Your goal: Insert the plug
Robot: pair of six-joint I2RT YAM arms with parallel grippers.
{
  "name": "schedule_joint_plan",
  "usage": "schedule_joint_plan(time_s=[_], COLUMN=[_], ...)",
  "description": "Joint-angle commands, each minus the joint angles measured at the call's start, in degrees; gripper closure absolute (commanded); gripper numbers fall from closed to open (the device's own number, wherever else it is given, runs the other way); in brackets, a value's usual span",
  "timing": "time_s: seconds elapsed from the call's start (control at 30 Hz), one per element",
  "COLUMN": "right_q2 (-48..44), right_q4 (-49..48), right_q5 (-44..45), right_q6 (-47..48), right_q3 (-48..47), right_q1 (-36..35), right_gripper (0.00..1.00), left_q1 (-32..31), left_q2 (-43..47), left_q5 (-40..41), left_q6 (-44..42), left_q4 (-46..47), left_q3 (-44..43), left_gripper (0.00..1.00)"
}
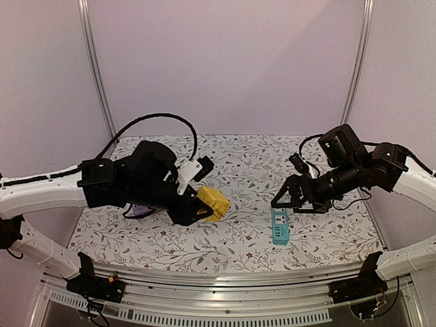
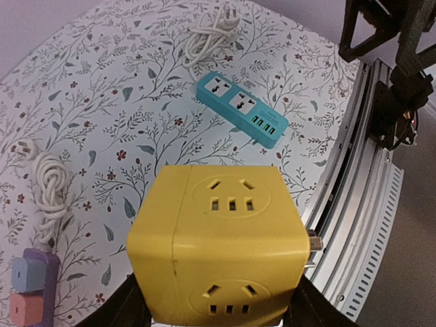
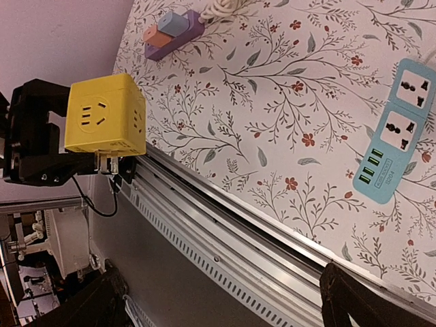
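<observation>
My left gripper (image 1: 199, 206) is shut on a yellow cube socket (image 1: 214, 201) and holds it above the floral table. In the left wrist view the cube (image 2: 218, 245) fills the space between the jaws, with metal plug prongs (image 2: 313, 244) sticking out of its right side. A teal power strip (image 1: 280, 226) lies flat on the table right of the cube; it also shows in the left wrist view (image 2: 242, 109) and the right wrist view (image 3: 392, 143). My right gripper (image 1: 289, 201) hovers high above the table, open and empty. The right wrist view shows the cube (image 3: 105, 116) too.
A purple power strip (image 2: 30, 296) with pink and blue blocks lies under the left arm, with a coiled white cable (image 2: 51, 187) beside it. A second white cable and plug (image 2: 208, 34) lie beyond the teal strip. The table's metal front rail (image 3: 225, 225) runs along the near edge.
</observation>
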State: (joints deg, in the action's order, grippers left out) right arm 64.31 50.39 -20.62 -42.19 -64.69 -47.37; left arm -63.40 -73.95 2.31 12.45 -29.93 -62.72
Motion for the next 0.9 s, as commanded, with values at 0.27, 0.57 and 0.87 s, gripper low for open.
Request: schedule_joint_plan(time_s=[0.27, 0.57, 0.87], right_q2=[6.93, 9.67, 12.86], right_q4=[-5.17, -3.01, -1.28], right_q5=[-1.37, 2.81, 5.18], right_q6=[-6.42, -6.83, -6.11], right_q3=[-9.25, -11.72, -14.14], right_q1=[-0.83, -0.85, -1.34], right_gripper=[0.01, 0.01, 0.01], left_q1=[-1.44, -1.91, -2.17], left_q2=[-11.21, -17.98, -20.45], left_q5=[-1.65, 0.21, -1.74], left_q6=[-4.62, -2.67, -2.25], left_q4=[9.24, 5.42, 4.91], left_q3=[-11.61, -19.52, -21.64], left_gripper=[0.93, 1.00, 1.00])
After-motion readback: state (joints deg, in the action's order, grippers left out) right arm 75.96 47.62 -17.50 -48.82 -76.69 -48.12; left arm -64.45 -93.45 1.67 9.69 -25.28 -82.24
